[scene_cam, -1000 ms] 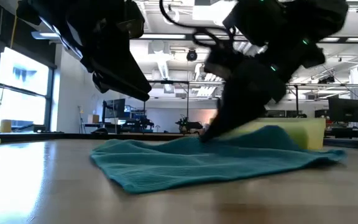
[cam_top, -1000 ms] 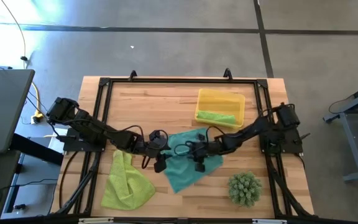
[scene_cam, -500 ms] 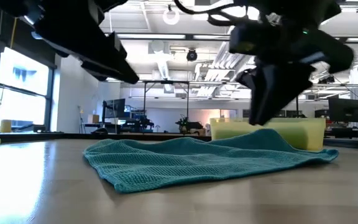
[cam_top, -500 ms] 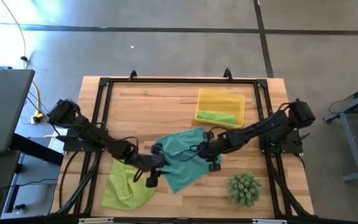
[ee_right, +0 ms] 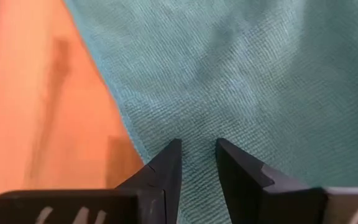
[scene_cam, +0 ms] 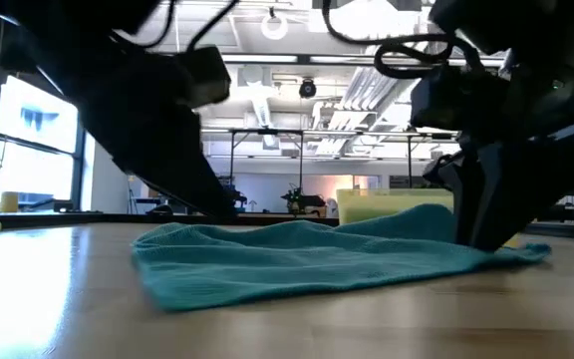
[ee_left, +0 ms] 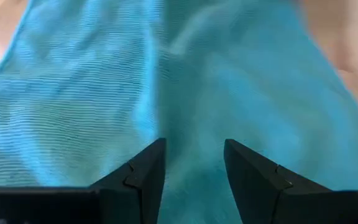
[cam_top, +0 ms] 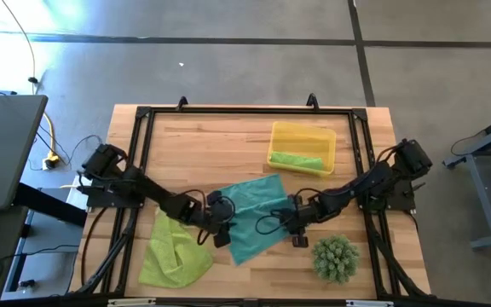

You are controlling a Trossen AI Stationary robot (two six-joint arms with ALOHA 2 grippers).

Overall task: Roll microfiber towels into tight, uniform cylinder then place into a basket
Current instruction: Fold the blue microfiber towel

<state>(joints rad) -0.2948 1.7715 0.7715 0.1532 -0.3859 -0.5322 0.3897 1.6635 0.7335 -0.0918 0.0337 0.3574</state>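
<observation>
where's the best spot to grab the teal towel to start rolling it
Probably the two near corners of the teal microfiber towel, from above. It lies spread almost flat on the wooden table, so only its thin edges can be pinched. The left gripper and right gripper already sit over the towel's left and right sides.

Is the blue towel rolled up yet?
No. The teal towel lies spread flat on the table, with no roll in it.

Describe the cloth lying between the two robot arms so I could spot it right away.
Start at the wooden table and find the yellow basket near its far edge. Just in front of it, in the middle of the table, lies the teal towel, spread nearly flat. It is the only blue-green cloth: the other two are lime green, one crumpled towel on the left side of the table, one in the basket.
</observation>
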